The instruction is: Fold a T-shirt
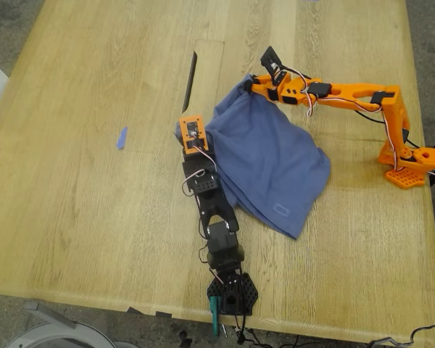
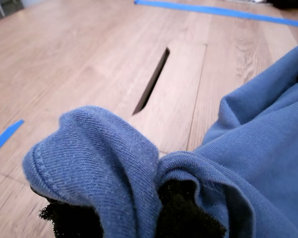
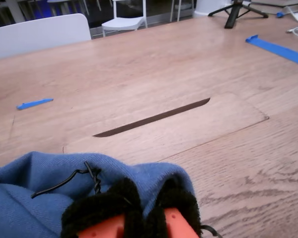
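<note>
The slate-blue T-shirt lies bunched and partly doubled over on the wooden table, right of centre in the exterior view. My first gripper, on the black arm coming from the table's near edge, is shut on a lifted fold at the shirt's left edge in that view. In the first wrist view the hem drapes over the black padded fingers. My second gripper, on the orange arm from the exterior view's right, is shut on the shirt's far corner. A small rectangular print shows.
A dark narrow slot in a table inset lies just beyond both grippers. A small blue tape strip sits toward the exterior view's left. The orange arm's base stands near the right edge there, the black arm's base at the near edge.
</note>
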Robot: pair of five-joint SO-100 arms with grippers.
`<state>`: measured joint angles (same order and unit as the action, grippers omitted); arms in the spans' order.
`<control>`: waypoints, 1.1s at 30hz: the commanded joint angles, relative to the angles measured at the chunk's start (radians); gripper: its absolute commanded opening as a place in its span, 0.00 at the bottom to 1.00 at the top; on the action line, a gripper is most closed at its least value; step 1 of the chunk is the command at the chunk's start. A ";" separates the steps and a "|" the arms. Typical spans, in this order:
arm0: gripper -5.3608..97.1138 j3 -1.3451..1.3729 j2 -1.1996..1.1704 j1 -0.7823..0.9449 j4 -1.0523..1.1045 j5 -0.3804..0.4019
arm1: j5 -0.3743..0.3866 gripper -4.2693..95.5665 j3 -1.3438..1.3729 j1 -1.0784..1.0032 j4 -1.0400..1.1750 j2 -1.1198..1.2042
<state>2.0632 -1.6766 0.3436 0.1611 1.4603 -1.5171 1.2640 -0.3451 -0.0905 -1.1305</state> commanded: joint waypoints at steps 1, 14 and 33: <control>0.05 -0.155 -0.003 0.067 0.110 -0.006 | -0.009 0.04 -0.100 -0.041 -0.052 0.003; 0.05 -0.198 0.021 0.052 0.391 -0.012 | -0.023 0.04 -0.278 -0.055 -0.209 0.126; 0.05 -0.064 -0.658 -0.155 -0.357 0.021 | -0.020 0.04 -0.376 0.000 0.195 -0.114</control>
<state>2.0141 -2.0785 0.2102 -0.0997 1.4650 -1.5401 0.9050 -0.3467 0.0414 -1.1029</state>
